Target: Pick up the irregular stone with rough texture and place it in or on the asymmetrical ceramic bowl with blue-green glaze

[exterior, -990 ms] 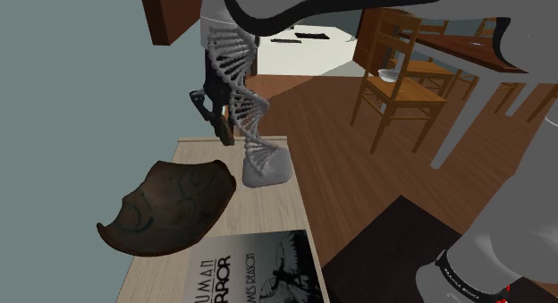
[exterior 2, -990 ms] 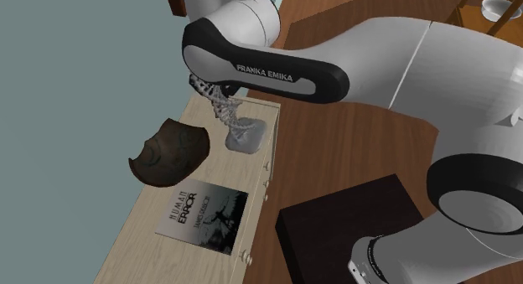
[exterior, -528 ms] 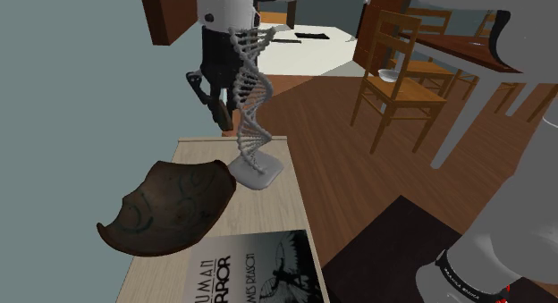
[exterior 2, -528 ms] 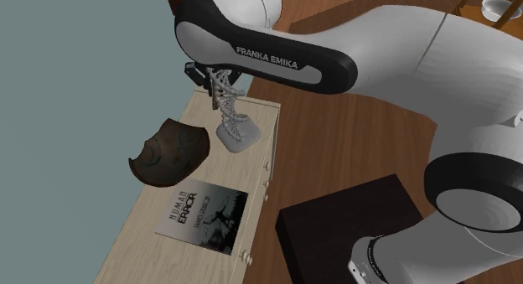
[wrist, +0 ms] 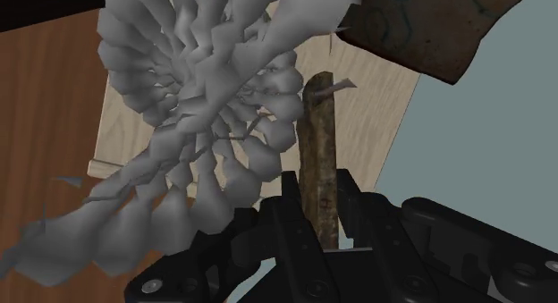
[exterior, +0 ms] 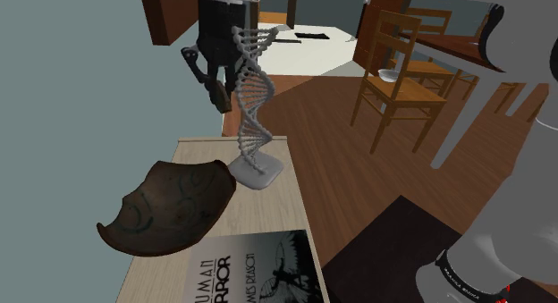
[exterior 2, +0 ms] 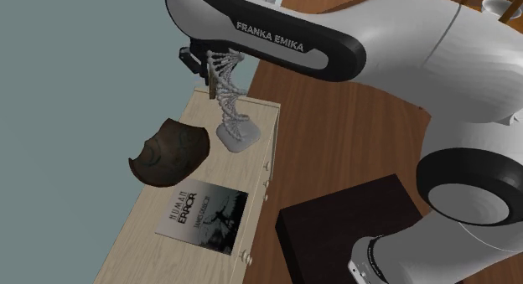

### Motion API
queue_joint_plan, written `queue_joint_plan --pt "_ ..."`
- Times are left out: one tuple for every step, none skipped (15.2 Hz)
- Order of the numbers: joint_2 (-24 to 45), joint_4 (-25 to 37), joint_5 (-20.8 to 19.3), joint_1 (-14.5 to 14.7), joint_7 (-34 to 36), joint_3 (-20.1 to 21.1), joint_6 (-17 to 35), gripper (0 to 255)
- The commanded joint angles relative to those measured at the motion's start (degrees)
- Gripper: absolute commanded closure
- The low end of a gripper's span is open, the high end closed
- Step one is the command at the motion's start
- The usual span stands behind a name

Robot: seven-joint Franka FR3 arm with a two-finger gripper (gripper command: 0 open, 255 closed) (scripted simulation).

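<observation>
My gripper (wrist: 318, 201) clasps a thin brown stone (wrist: 318, 136); the grey helix (wrist: 206, 105) beside it hides much of the tabletop (wrist: 371, 122).

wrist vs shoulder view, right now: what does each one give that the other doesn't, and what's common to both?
Wrist view: the gripper shut on a thin brown stone, held edge-on over the table, and the helix model seen from above.
Shoulder view: a Human Error magazine at the table's near end, a wooden chair on the wood floor, the dark stand box, and the gripper's height, beside the helix's upper part.
Shared: helix model, dark brown jagged bowl, light wood table, grey-blue wall.
</observation>
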Motion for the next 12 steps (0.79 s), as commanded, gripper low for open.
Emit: queue_joint_plan --pt "0.38 1.75 -0.22 0.24 0.16 0.05 -1.43 255" --pt "0.17 1.42 -0.30 1.02 1.39 0.49 -1.26 255" --pt "0.04 1.18 -0.43 1.82 2.65 0.93 -1.11 255" --pt "-0.02 1.04 -0.59 2.66 3.92 1.38 -1.00 255" --pt "-0.01 0.99 -0.80 3.52 5.22 1.83 -0.92 255" --pt "0.08 1.02 -1.05 4.43 6.54 2.27 -0.86 255" --pt "0.24 1.15 -1.35 5.36 7.88 2.72 -0.84 255" --pt "0.48 1.37 -1.69 6.35 9.24 3.15 -0.85 255" --pt "0.79 1.69 -2.08 7.37 10.61 3.57 -0.89 255" --pt "1.18 2.09 -2.52 8.43 12.00 3.99 -0.97 255" --pt "1.64 2.60 -3.01 9.54 13.41 4.40 -1.08 255" --pt "2.19 3.20 -3.54 10.70 14.82 4.79 -1.23 255"
